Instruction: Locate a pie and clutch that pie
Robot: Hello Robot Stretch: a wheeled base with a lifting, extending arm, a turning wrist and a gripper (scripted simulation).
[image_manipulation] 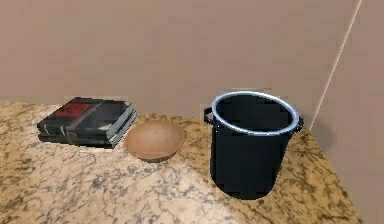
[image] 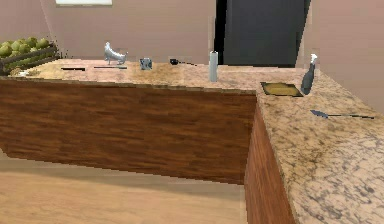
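A round brown dish-like thing (image_manipulation: 154, 140), shallow and hollow like a bowl, lies on the speckled granite counter (image_manipulation: 70, 190) in the arm side view, between a stack of books and a black pot. In the forward view a flat square dark-rimmed tray with a tan filling (image: 281, 89) rests at the inner corner of the L-shaped granite counter (image: 330, 150). I cannot tell whether either one is a pie.
A stack of dark books (image_manipulation: 88, 121) and a tall black pot (image_manipulation: 252, 142) flank the brown dish. The forward view's counter carries a crate of green apples (image: 25, 50), a grey figure (image: 114, 52), a tall grey bottle (image: 213, 66), a dark bottle (image: 309, 76) and a spoon (image: 340, 115). Wood-panelled counter fronts (image: 130, 125) border bare floor.
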